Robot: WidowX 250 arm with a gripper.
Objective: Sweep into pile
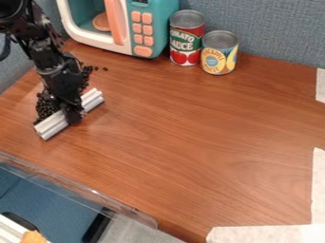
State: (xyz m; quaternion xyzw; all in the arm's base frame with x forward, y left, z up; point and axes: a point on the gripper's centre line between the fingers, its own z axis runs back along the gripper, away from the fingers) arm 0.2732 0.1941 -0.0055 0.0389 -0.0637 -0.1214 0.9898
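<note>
Camera view; fingers closed mid-length on white bar; dark pellets beside it

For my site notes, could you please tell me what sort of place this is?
Probably a robot test bench dressed as a play kitchen: a toy microwave and food cans stand on a wood-look tabletop, with a robot arm over it.

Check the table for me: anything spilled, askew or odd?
A few dark grains lie apart in front of the toy microwave, strays from the loose spread along the white bar. Loose grains suit a sweeping job; only those strays look off. The red can and yellow can stand upright.
</note>
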